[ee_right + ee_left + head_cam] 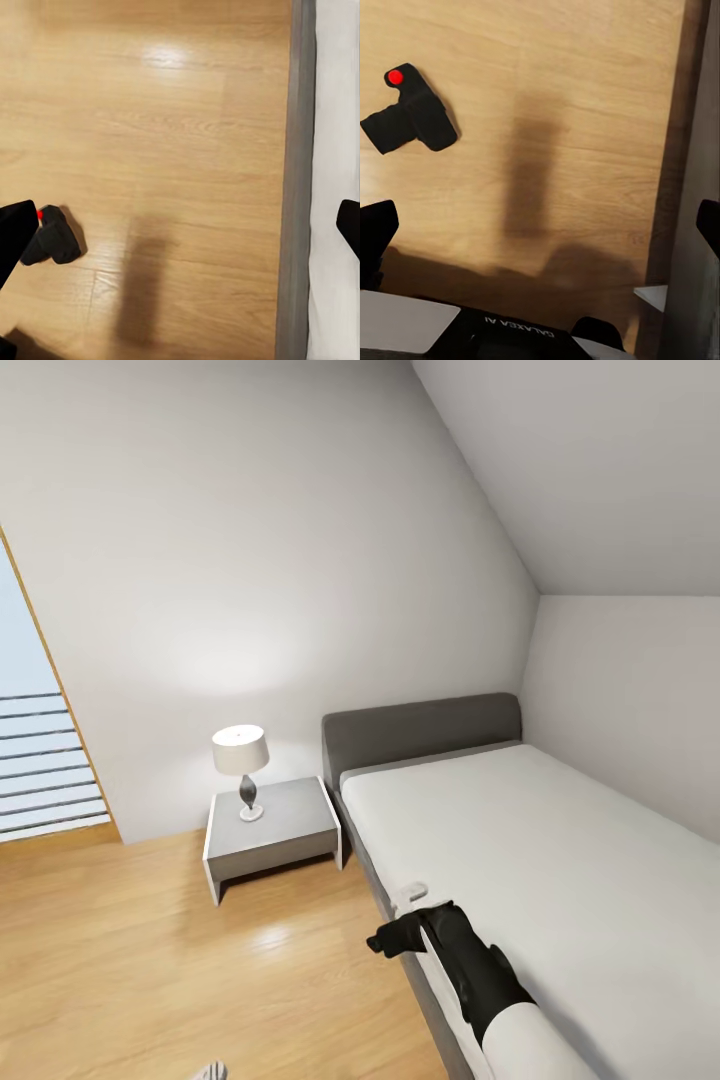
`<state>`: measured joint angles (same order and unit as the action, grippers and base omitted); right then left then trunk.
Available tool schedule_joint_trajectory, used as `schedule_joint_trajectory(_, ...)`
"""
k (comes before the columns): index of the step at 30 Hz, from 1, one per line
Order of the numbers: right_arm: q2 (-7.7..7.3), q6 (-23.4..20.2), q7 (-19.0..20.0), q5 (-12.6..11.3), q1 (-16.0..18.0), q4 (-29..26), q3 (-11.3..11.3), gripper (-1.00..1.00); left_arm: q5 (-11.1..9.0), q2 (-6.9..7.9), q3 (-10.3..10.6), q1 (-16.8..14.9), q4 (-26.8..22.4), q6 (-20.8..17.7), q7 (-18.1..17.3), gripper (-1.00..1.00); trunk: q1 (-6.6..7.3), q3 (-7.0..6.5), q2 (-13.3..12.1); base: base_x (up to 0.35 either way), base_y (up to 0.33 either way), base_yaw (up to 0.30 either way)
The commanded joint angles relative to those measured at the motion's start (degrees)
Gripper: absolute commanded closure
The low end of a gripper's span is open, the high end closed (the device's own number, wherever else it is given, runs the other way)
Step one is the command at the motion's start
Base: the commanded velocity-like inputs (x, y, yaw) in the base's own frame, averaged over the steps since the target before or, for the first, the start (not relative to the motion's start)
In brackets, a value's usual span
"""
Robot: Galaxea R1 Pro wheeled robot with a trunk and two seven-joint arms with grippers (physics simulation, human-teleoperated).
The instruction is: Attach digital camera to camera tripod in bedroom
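The digital camera (411, 116), a small black box with a red spot on its top corner, lies on the wood plank floor. In the left wrist view my left gripper (540, 229) hovers above the floor, open and empty, with the camera off to one side of its fingers (375, 234). The right wrist view shows the same camera (54, 240) partly behind one finger (15, 232) of my open, empty right gripper (180, 229). In the head view the right gripper (393, 938) hangs over the bed's near edge. The camera tripod is out of view.
A grey upholstered bed (420, 732) with a white mattress fills the right side. A grey nightstand (270, 830) with a white lamp (240, 755) stands beside it. A wood-framed window (40, 760) is at the left. My own base (510, 330) shows below the left gripper.
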<state>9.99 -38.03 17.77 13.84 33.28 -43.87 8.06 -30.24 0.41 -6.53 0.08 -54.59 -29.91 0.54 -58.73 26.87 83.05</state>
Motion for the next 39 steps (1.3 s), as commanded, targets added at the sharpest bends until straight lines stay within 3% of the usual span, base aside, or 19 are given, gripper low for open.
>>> schedule_joint_trajectory(1, 0.01, -0.2, 0.4, 0.6, 0.0, -0.2, 0.0, -1.0, -0.7, -0.02, -0.1, 0.0, 0.0, -0.4, 0.1, -1.0, 0.0, 0.05, 0.0, 0.0, 0.0, 0.0)
schedule_joint_trajectory(10, 0.01, -0.3, 0.4, 0.7, 0.0, -0.5, -0.2, -1.0, -1.9, -0.08, -0.1, 0.0, -1.0, -0.5, 0.0, -1.0, 0.0, 0.05, 0.0, 0.0, 0.0, 0.0)
schedule_joint_trajectory(29, 0.01, -0.3, 0.1, 0.6, 0.0, -0.5, -0.2, -1.0, -1.7, -0.23, -0.1, 0.0, -3.2, -0.5, 0.3, -1.0, 0.0, 0.05, 0.0, 0.0, 0.0, 0.0)
schedule_joint_trajectory(39, 0.01, -0.3, 0.1, 0.4, 0.0, -0.4, -0.2, -1.0, -2.1, -0.23, -0.1, 0.0, -3.6, -0.5, 5.6, -1.0, 0.0, 0.05, 0.0, 0.0, 0.0, 0.0)
